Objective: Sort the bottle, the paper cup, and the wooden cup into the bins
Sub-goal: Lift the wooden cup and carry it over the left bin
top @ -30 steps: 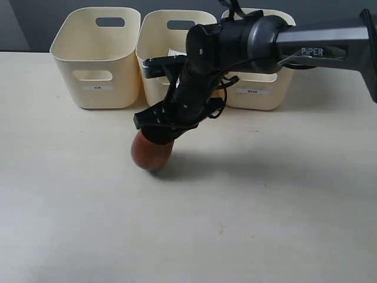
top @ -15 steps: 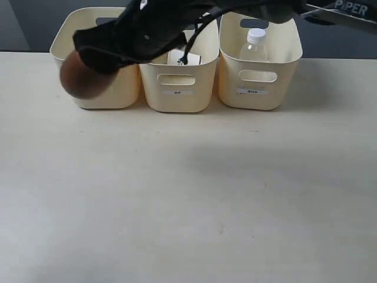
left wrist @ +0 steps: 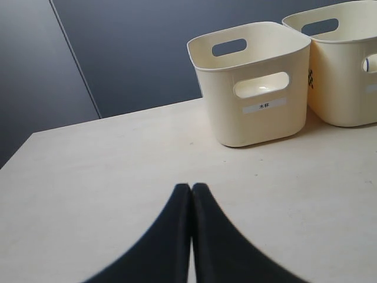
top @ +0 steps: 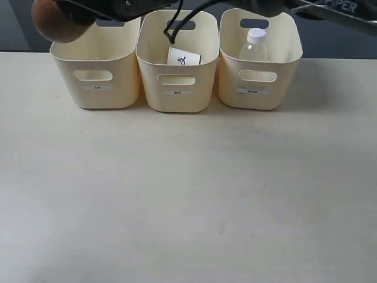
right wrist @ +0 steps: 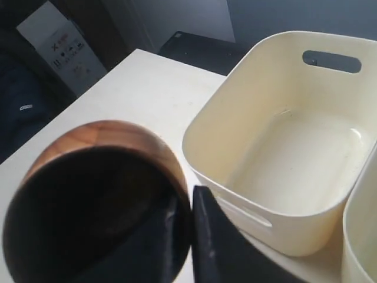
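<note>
Gripped by our right gripper (right wrist: pixel 187 236), whose fingers pinch its rim, the wooden cup (top: pixel 56 20) hangs high at about ten o'clock over the outer edge of the leftmost of three bins (top: pixel 97 59); that bin's hollow lies toward three o'clock, so we judge a short inward shift precedes release. One bottle (top: pixel 254 47) stands in the rightmost bin, one paper cup (top: pixel 183 58) in the middle. Our left gripper (left wrist: pixel 191 194) rests closed over the bench (top: pixel 188 194).

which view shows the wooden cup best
The right wrist view: the wooden cup fills it close up, dark inside, its rim pinched by the right tool. The exterior view catches only its blurred brown body at the top corner. The left wrist view misses it.
</note>
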Tool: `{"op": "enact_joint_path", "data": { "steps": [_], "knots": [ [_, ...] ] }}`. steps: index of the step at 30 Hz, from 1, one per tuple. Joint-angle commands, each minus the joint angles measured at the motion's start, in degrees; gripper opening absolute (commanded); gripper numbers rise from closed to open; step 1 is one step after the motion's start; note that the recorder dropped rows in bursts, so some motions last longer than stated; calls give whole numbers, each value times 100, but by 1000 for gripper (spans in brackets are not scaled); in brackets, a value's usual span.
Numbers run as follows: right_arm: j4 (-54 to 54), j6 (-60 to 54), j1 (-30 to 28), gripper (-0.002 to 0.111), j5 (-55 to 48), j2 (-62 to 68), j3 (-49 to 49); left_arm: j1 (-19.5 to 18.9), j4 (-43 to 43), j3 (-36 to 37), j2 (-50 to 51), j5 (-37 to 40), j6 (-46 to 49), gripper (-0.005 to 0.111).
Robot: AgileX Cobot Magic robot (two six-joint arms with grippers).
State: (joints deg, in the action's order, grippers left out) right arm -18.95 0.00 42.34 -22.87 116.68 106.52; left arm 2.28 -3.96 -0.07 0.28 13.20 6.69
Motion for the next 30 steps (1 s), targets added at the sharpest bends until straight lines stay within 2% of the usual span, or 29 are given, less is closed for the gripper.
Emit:
{"op": "enact_joint_path", "data": {
  "steps": [1, 11, 20, 24, 27, 28, 30],
  "knots": [
    [107, 255, -121, 0, 197, 390, 468, 18, 0, 7, -28, -32, -11, 0],
    [135, 767, -407, 0, 170, 1526, 1770, 18, 0, 7, -28, -32, -11, 0],
    [217, 757, -432, 3, 460, 2056, 2127, 18, 0, 7, -28, -32, -11, 0],
    [217, 757, -432, 24, 563, 2119, 2127, 18, 0, 7, -28, -32, -11, 0],
    [217, 757, -432, 50, 545, 2145, 2127, 18, 0, 7, -28, -32, -11, 0],
    [217, 757, -432, 55, 534, 2145, 2127, 18, 0, 7, -28, -32, -11, 0],
    [217, 757, -432, 57, 524, 2145, 2127, 18, 0, 7, -28, -32, -11, 0]
  ]
}}
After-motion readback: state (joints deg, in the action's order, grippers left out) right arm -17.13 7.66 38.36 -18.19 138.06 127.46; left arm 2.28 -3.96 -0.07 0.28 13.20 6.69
